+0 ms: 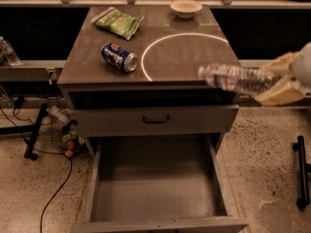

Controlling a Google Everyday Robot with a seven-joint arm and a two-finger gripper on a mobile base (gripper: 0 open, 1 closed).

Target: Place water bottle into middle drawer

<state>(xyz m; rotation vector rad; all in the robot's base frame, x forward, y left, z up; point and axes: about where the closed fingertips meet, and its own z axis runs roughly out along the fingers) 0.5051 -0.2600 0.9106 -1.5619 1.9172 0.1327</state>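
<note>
The water bottle (233,77), clear ribbed plastic with a white cap pointing left, lies sideways in the air over the cabinet's front right corner. My gripper (281,81), with tan fingers, comes in from the right edge and is shut on the bottle's base end. The middle drawer (155,191) is pulled out below, a wide grey tray with a bare floor and low side walls. The bottle hangs above and to the right of the drawer's back right corner.
On the cabinet top (97,64) lie a blue Pepsi can (119,57), a green chip bag (119,22) and a white bowl (186,8). A closed drawer front with a black handle (156,120) sits above the open tray. Cables and a small stand lie on the floor at left.
</note>
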